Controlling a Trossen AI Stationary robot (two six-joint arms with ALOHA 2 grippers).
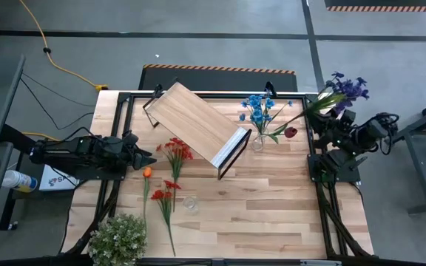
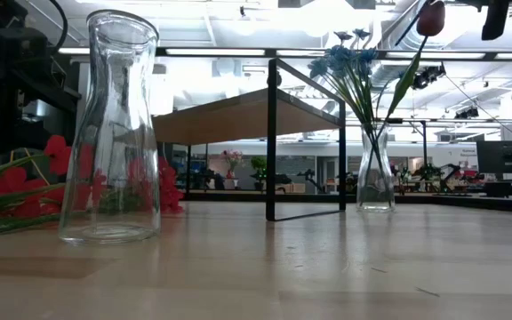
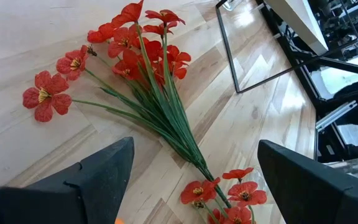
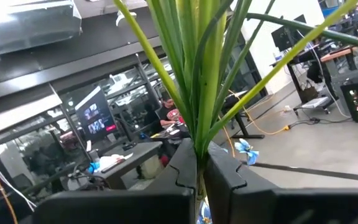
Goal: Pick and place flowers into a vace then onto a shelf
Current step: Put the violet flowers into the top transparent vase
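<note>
Red flower sprigs (image 1: pixel 176 151) (image 3: pixel 154 81) lie flat on the table. A second red sprig (image 1: pixel 165 196) and an orange bloom (image 1: pixel 147 172) lie nearer. My left gripper (image 1: pixel 148 157) (image 3: pixel 194 186) is open, just left of the red sprigs. A glass vase (image 1: pixel 258 140) (image 2: pixel 376 173) holds blue flowers (image 1: pixel 257 107) and a dark red bloom (image 2: pixel 431 18) leaning right. My right gripper (image 1: pixel 325 106) (image 4: pixel 199 158) is shut on a purple sprig (image 1: pixel 348 87). The shelf (image 1: pixel 198 122) stands slantwise at the far middle. My right gripper pinches the purple sprig's green stem bundle (image 4: pixel 197 134) between its two fingers, where the leaves fan out. The sprig is lifted clear of the table and tilted. Its blooms point far and right, and its long stem (image 1: pixel 294 120) slants toward the vase mouth.
An empty glass vase (image 1: pixel 191 204) (image 2: pixel 114 133) stands upright near the middle. A bushy pale plant (image 1: pixel 118 240) sits at the near left corner. Bare wood lies to the near right (image 1: pixel 272 214). Black frame rails (image 1: pixel 320 199) run along the table's sides.
</note>
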